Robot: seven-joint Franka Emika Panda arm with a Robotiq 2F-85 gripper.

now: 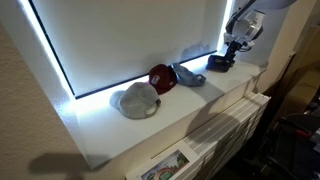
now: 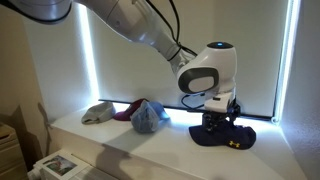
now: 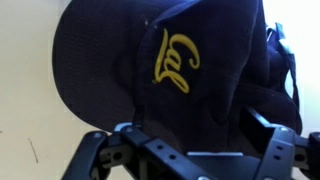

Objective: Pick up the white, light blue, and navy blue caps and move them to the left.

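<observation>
A long white ledge (image 1: 200, 102) runs under a drawn blind (image 1: 130, 40). Daylight leaks round the blind's edges and the room beyond is dim. In an exterior view the ledge climbs from 7 o'clock to 2 o'clock, and four caps lie along it in a row: a white cap (image 1: 135, 100), a maroon cap (image 1: 162, 77) just beside it, a light blue cap (image 1: 187, 75) touching the maroon one, and the navy blue cap (image 1: 220, 64) apart at the 2 o'clock end.

Bare ledge stretches toward 7 o'clock past the white cap. Below the front edge are a slatted white panel (image 1: 228, 125) and some printed paper (image 1: 165, 165).

The gripper (image 2: 220, 122) hangs directly over the navy blue cap with its jaws spread wide. In the wrist view its fingers (image 3: 95, 150) are below the cap's yellow "Cal" script — whether they touch the fabric I cannot tell.
</observation>
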